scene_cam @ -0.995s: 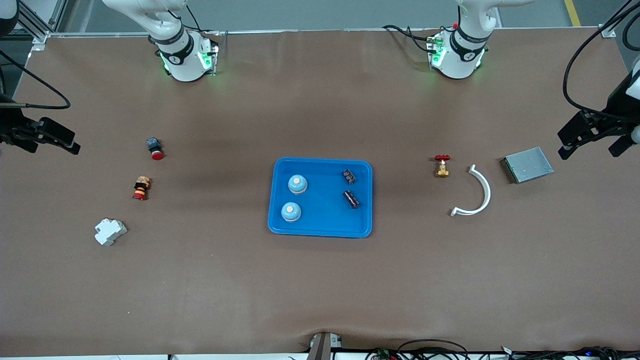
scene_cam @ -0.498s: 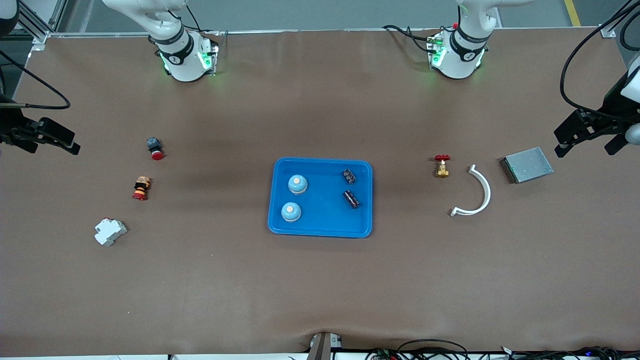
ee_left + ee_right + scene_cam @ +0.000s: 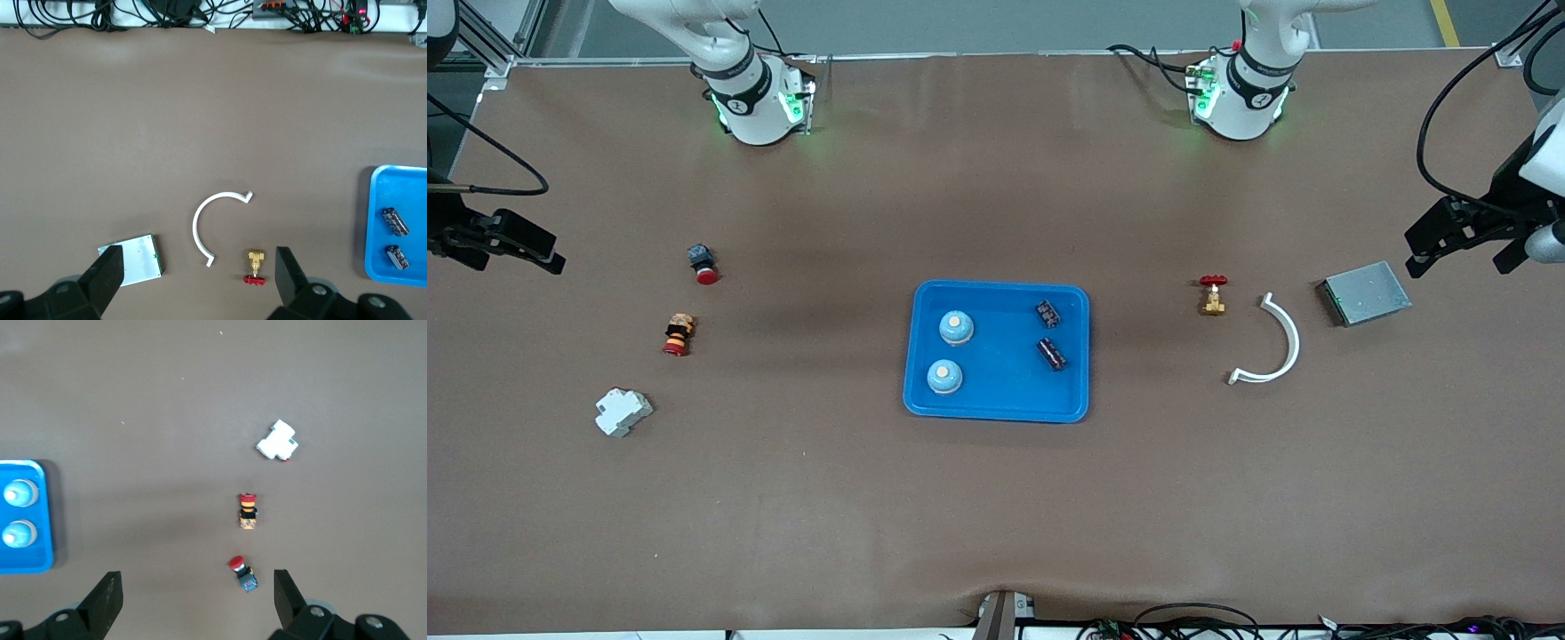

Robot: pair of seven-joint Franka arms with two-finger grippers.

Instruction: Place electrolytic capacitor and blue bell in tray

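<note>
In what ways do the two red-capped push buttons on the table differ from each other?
The upper push button has a dark bluish-grey body; the lower push button has an orange, black and yellow banded body. The upper one lies farther from the front camera, the lower one nearer, closer to the white breaker. The upper one's cap points toward the front camera and slightly aslant; the lower one's points almost straight toward it. Both lie on their sides, outside the tray.
</note>
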